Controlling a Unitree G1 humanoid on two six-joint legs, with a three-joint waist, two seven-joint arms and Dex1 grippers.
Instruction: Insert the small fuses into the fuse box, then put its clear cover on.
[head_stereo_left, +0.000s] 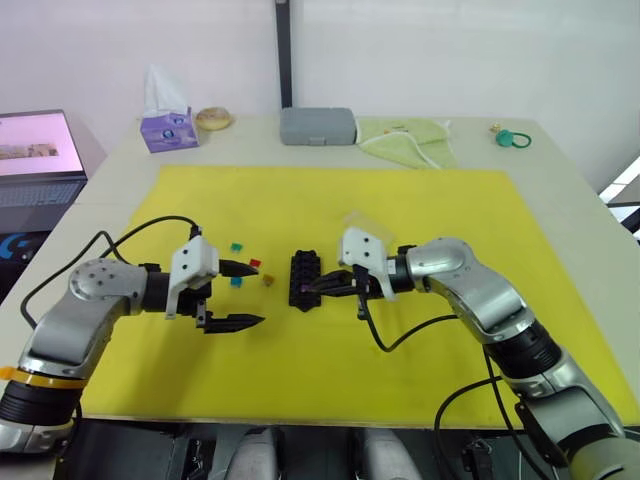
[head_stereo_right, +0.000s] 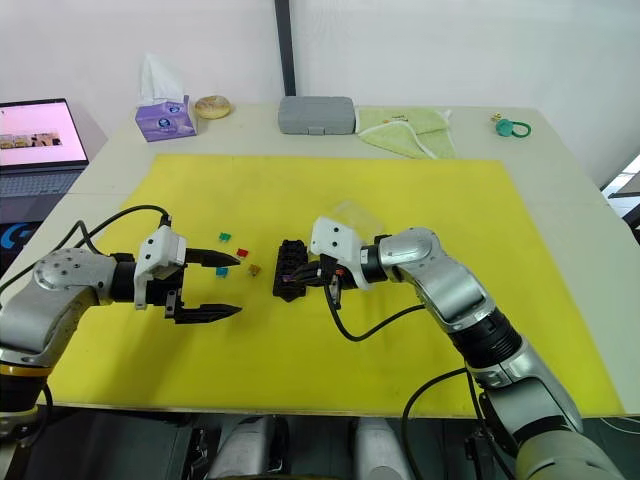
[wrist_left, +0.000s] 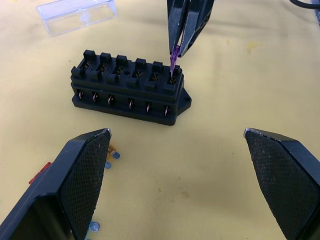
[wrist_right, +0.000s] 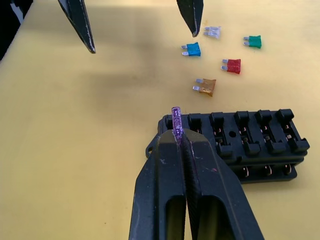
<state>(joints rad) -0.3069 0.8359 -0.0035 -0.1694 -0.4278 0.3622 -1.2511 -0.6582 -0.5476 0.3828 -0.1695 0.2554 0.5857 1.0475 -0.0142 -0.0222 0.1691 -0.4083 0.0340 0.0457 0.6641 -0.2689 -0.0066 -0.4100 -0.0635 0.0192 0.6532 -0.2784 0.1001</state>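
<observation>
Right end effector (wrist_right: 176, 131) pinching purple fuse (wrist_left: 173, 59) at fuse box (wrist_left: 129, 87) end slot, best pressed straight down, blades aligned; left end effector (wrist_left: 185, 180) wide, beside the box

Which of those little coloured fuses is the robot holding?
The purple fuse, pinched in the right gripper at the fuse box's end slot. The others lie loose on the yellow mat.

We see bright, even light overhead. Soft shadows lie under both arms on the yellow mat (head_stereo_left: 420, 210). The left pincer's fingertips (wrist_left: 82, 170) blur close up.
</observation>
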